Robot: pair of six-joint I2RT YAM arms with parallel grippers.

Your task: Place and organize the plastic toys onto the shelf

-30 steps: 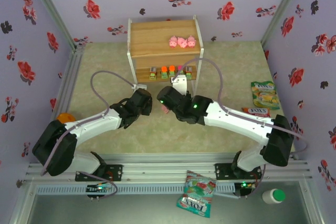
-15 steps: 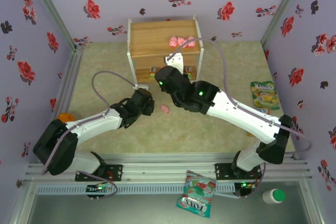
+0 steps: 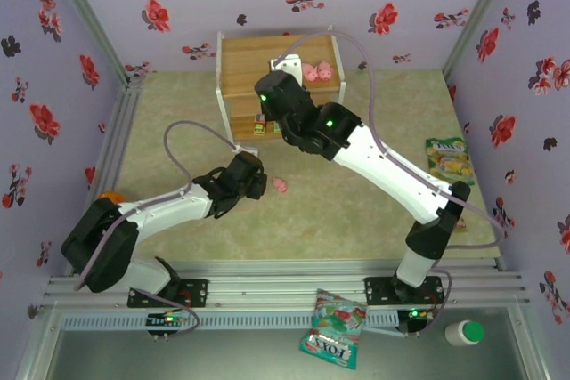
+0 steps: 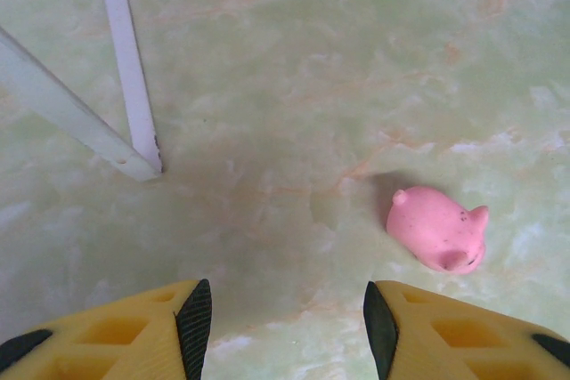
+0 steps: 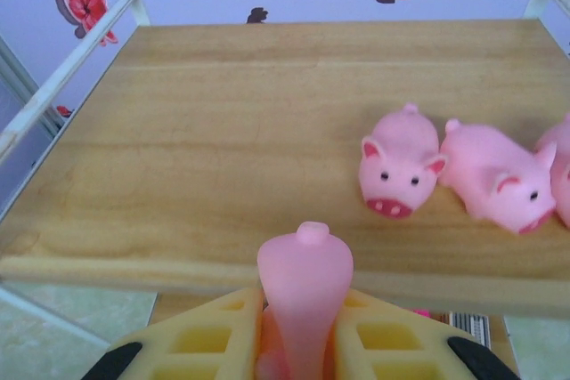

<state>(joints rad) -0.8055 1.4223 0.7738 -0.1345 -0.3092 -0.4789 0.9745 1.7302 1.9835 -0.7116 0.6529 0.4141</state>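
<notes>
Your right tool (image 5: pixel 305 344) is clamped on a small pink plastic pig (image 5: pixel 305 278) at the front edge of the light wooden shelf (image 5: pixel 196 131), ready to join the row of pigs (image 5: pixel 403 166) by its right edge. Half-open and empty, your left tool (image 4: pixel 285 318) hovers beside a stray pig (image 4: pixel 438 230) on the surface (image 4: pixel 312 86).

Five pink pigs (image 5: pixel 403 164) are counted. Three are lined up on the top board of the shelf (image 5: pixel 178 175), a fourth pig (image 5: pixel 305 264) is clamped in the right claw (image 5: pixel 301 318) at the shelf's front edge, and a fifth pig (image 4: pixel 438 230) is found on the bench (image 4: pixel 312 60) in front of the shelf. The blocky pieces (image 3: pixel 259 122) on the shelf's lower board are mostly hidden, so no count is given. Two snack bags (image 3: pixel 448 159) are seen, one right of the shelf and one well in front.
</notes>
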